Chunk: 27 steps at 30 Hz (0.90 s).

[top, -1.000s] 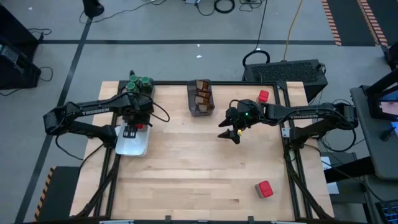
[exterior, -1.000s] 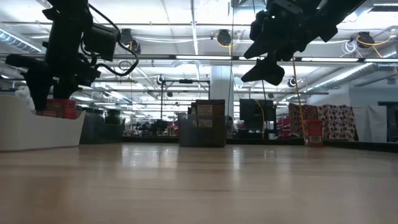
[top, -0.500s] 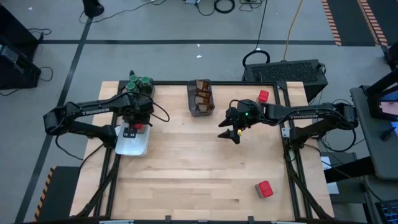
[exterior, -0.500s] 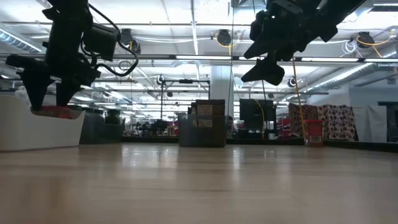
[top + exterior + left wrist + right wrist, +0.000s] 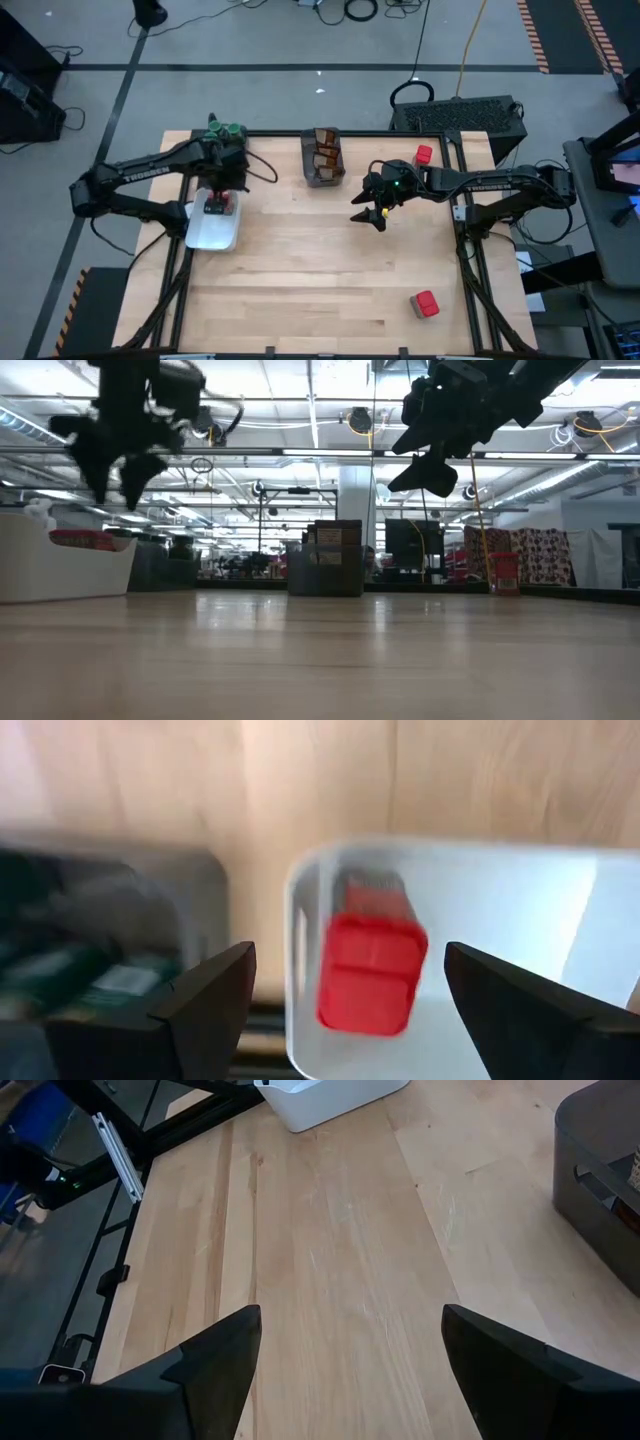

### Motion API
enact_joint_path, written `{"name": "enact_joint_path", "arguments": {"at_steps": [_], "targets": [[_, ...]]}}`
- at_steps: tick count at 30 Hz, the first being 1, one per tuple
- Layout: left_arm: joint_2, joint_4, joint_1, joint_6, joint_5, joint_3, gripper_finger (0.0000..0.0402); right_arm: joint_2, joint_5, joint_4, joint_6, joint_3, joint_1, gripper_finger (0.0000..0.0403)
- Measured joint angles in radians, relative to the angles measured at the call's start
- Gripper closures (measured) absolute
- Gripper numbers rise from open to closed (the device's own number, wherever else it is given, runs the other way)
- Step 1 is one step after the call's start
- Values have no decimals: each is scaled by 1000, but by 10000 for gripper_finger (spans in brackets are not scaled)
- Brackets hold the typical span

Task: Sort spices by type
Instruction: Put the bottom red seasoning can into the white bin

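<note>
From the high view you can see most of the sorting is done. The green-lidded jars (image 5: 226,131) are grouped at the table's far left corner, the brown-orange packets (image 5: 323,152) sit in the dark bin (image 5: 322,178) at the far middle, and one red container (image 5: 217,205) lies in the white tray (image 5: 212,232) on the left side. The left gripper (image 5: 226,183) hangs over the far end of that tray, empty. Two red containers are left out: one at the far right edge (image 5: 424,155) and one near the front right corner (image 5: 426,304). The right gripper (image 5: 368,213) hovers over bare table right of centre, near neither.

In the low view your left gripper (image 5: 112,482) is raised above the tray (image 5: 60,570), fingers apart, with the red container (image 5: 82,538) just showing over the rim. The right gripper (image 5: 428,473) is high over mid-table.

The left wrist view shows you wide jaws with nothing between them and the red container (image 5: 372,960) resting inside the tray (image 5: 480,870), so that drop looks complete; the jars (image 5: 95,975) blur just beside it.

The right wrist view shows wide, empty jaws over bare wood, the tray (image 5: 330,1100) far off and the bin (image 5: 598,1160) to one side. You probably still have both loose red containers to bring over.
</note>
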Motion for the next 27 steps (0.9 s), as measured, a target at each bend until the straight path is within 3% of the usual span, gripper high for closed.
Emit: {"name": "enact_joint_path", "arguments": {"at_steps": [5, 10, 18, 23, 27], "targets": [[-1, 104, -13, -47, 59, 93, 72, 0, -1, -3, -3, 0, 0, 110], [0, 341, -85, -155, 101, 109, 72, 0, -16, -27, 23, 0, 2, 110], [21, 735, -232, -155, 96, 109, 72, -1, -299, -46, 219, 0, 50, 110], [39, 1022, -247, -155, 93, 110, 72, -7, -381, -47, 371, 0, 118, 110], [65, 1152, -232, -124, 107, 109, 72, -7, -398, -130, 467, 47, 184, 110]]}}
